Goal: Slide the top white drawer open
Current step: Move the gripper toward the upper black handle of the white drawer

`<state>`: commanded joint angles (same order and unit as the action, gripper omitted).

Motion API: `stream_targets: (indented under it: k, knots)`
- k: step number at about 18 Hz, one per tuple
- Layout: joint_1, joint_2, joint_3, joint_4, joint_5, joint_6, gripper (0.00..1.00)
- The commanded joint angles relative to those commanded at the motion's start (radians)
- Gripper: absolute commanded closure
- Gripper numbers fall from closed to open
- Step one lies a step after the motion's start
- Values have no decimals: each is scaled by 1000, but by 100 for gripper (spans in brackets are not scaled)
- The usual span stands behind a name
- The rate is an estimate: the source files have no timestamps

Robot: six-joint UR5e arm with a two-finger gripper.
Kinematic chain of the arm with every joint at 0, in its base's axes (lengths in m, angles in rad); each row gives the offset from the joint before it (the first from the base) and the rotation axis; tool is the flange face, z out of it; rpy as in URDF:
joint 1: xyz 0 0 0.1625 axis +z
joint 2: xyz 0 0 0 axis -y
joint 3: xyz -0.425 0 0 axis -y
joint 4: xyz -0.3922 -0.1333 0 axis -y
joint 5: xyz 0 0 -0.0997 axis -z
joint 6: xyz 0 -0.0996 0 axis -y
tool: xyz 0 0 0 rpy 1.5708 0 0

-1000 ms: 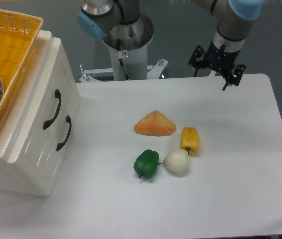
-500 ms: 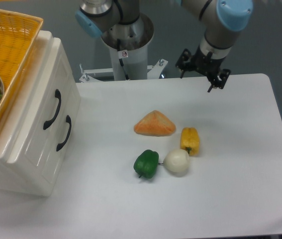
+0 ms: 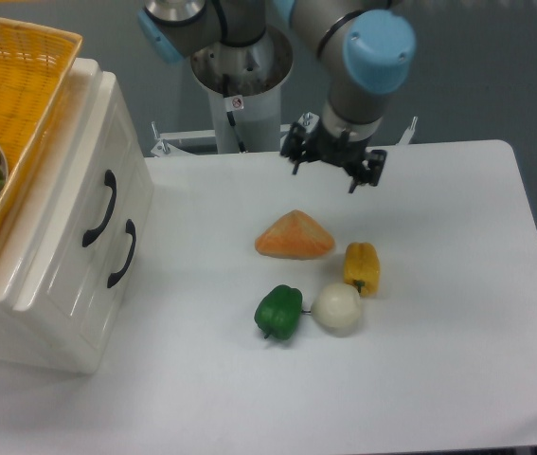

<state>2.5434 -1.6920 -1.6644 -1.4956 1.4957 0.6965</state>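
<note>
Camera view, top drawer: the glossy cream-white top drawer with the panelled front (image 3: pixel 86 194) is sitting shut in the small white cabinet (image 3: pixel 36 313) at the left side of the white tabletop (image 3: pixel 438 360).
Handle: its curved black handle (image 3: pixel 100 209) is sticking out from the front, just above the lower drawer's black handle (image 3: pixel 123 253).
Claw: the black two-finger claw (image 3: pixel 334 163) is hanging over the back of the tabletop, well apart from the drawer. Its fingers are looking spread and are holding nothing.
How it will handle: the drawer is looking hard and shiny, so its flat front is likely slippery. The handle is the best place to hook or pinch. It is probably light, and the cabinet might scoot if the pull is quick.
On top: a woven yellow basket (image 3: pixel 22 85) is resting on the cabinet.
In the way: an orange triangle bread (image 3: pixel 294 236), a green pepper (image 3: pixel 278 311), a white onion (image 3: pixel 335 309) and a yellow pepper (image 3: pixel 362 267) are lying mid-tabletop.
</note>
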Motion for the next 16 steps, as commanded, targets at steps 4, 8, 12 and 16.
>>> stream_targets:
  k: [4,8,12,16]
  knots:
    - [-23,9,0,-2,-67,-58,0]
    - [-97,-3,-2,-3,-69,-179,0]
    - [-123,-6,-8,-9,-115,-233,0]
    - [-127,2,-6,-8,-161,-247,0]
